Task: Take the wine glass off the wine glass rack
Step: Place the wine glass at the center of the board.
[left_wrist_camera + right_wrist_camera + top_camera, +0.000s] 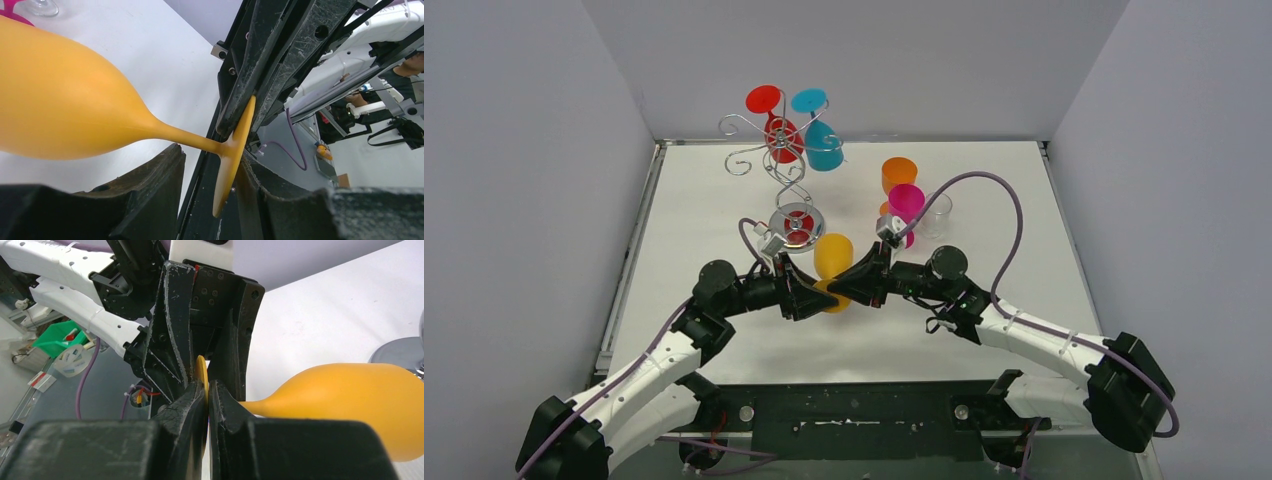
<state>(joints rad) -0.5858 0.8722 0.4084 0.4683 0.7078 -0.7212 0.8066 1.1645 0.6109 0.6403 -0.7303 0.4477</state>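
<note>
A yellow wine glass (833, 254) lies tilted between my two grippers, high over the table in front of the wine glass rack (795, 223). My right gripper (838, 285) is shut on the glass's round foot, seen edge-on between its fingers in the right wrist view (207, 390), with the bowl (360, 410) to the right. My left gripper (210, 172) is open, its fingers standing either side of the stem and foot (235, 150). A red glass (781, 134) and a teal glass (825, 146) hang upside down from the rack's spiral arms.
An orange glass (899, 174), a magenta glass (906, 204) and a clear glass (937, 212) stand together right of the rack. The rack's shiny base (400, 352) is just beyond the yellow bowl. Grey walls enclose the table on three sides.
</note>
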